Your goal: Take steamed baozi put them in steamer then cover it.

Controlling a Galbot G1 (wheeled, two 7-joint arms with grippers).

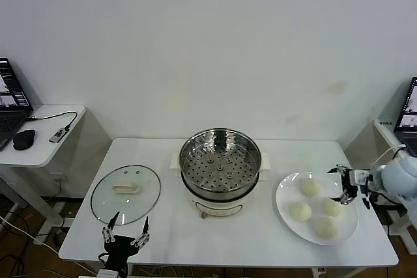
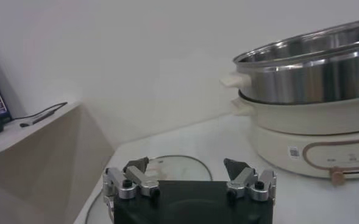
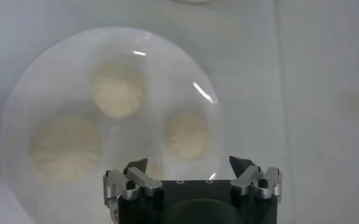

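Observation:
The steamer [image 1: 220,164], a shiny steel pot with a perforated tray on a cream base, stands uncovered at the table's middle; the left wrist view shows its side [image 2: 313,79]. The glass cover [image 1: 126,193] lies flat to its left. Several steamed baozi [image 1: 300,211] rest on a white plate [image 1: 285,196] at the right. My right gripper [image 1: 343,185] hovers open over the plate's far right side, with four baozi [image 3: 187,135] under it on the plate [image 3: 57,79]. My left gripper [image 1: 127,229] is open and empty at the cover's near rim [image 2: 167,167].
A side table at the left carries a laptop [image 1: 10,96], a mouse [image 1: 24,139] and a cabled adapter. Another laptop [image 1: 409,109] stands on a stand at the right. The white wall runs close behind the table.

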